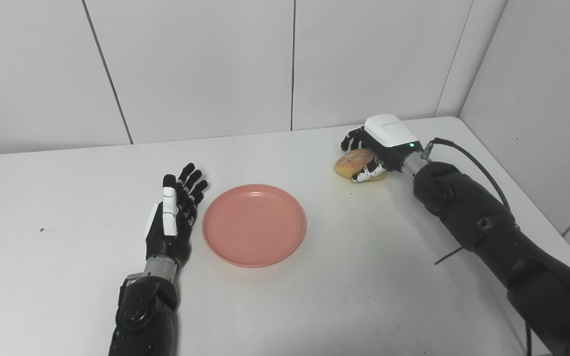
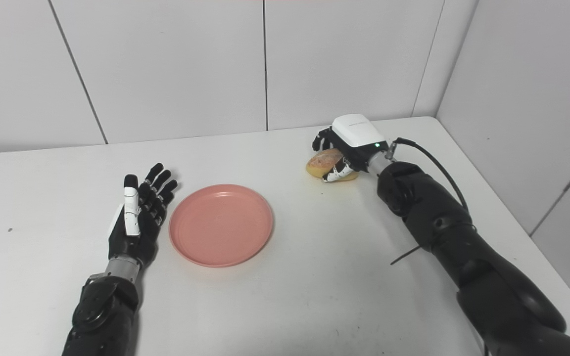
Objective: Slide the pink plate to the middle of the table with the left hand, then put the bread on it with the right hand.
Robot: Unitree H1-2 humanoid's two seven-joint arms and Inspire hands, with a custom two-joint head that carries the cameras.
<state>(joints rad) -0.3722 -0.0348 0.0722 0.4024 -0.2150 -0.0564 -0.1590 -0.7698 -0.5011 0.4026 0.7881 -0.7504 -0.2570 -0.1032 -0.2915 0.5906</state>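
The pink plate (image 1: 254, 225) lies flat near the middle of the white table (image 1: 67, 188), with nothing on it. My left hand (image 1: 173, 212) rests just left of the plate, fingers stretched out and apart, a small gap between it and the rim. The bread (image 1: 352, 161), a golden-brown roll, sits at the back right of the table. My right hand (image 1: 381, 146) covers it from above, fingers curled over its far side and thumb against its near side. The roll still rests on the table.
White wall panels (image 1: 191, 64) stand right behind the table and along its right side. A black cable (image 1: 478, 168) loops from the right wrist along the forearm. A tiny dark speck (image 1: 41, 229) lies at the left of the table.
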